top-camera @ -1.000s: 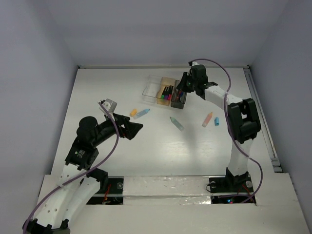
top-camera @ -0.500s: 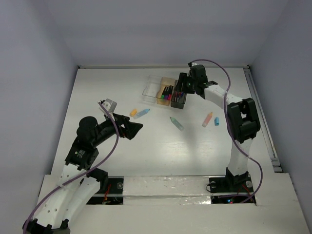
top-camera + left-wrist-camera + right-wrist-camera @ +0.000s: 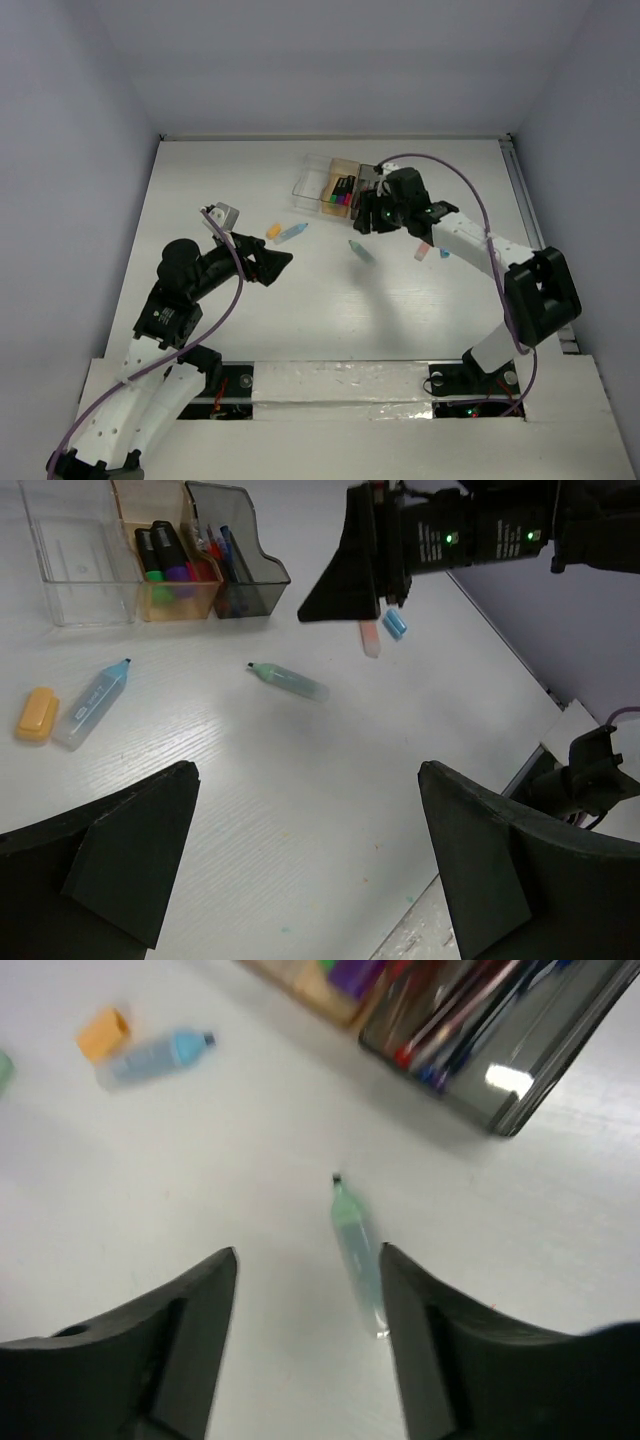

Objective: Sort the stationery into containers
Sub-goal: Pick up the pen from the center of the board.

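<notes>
Leaving grey box (image 3: 258, 580), right gripper (image 3: 305, 1256), seemingly empty, nears green marker (image 3: 290, 681).

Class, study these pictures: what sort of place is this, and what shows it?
Likely a robot lab's test cell: a left arm and right arm bolted at the near edge of a white table, plain walls close around it, and loose markers beside three small boxes.

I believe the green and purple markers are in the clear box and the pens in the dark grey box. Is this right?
Not quite: the green and purple markers are in the tan-orange box, not the clear box, as the left wrist view shows. The pens are in the dark grey box.
</notes>
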{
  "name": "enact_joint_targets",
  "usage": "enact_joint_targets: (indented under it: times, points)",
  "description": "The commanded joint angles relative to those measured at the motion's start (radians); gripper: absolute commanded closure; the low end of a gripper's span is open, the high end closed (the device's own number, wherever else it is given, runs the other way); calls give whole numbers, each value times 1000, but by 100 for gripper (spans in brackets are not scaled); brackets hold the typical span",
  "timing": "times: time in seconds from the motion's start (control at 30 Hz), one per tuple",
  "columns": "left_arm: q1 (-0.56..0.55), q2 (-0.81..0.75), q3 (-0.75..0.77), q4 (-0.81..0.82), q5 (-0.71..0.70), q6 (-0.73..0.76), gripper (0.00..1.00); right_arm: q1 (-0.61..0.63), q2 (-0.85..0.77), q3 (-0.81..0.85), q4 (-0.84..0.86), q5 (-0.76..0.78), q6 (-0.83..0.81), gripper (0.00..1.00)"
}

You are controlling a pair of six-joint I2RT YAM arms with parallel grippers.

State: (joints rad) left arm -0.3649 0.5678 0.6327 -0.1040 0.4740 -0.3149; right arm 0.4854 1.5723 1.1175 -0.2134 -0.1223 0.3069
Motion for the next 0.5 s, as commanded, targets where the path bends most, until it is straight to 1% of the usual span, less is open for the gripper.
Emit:
enact_joint_targets:
  times: [0.0, 0.1, 0.13, 0.3, 0.4, 0.43, 0.47]
  points:
    - [-3, -11, 21, 29, 0, 7, 10, 39, 57, -12, -162, 52, -104, 30]
    - [-3, -17, 22, 29, -3, 8, 10, 65, 115, 24, -198, 108, -144, 22]
    - [-3, -20, 21, 29, -3, 8, 10, 65, 129, 31, -198, 111, -153, 21]
    - [-3, -28, 19, 29, -11, 8, 10, 65, 221, 100, -211, 112, -190, 21]
    - [-3, -26, 19, 29, -8, 8, 10, 99, 279, 146, -228, 110, -201, 23]
    - [-3, -26, 19, 29, -8, 8, 10, 120, 293, 156, -233, 116, -203, 24]
    - [-3, -26, 19, 29, -6, 8, 10, 131, 319, 166, -244, 166, -198, 24]
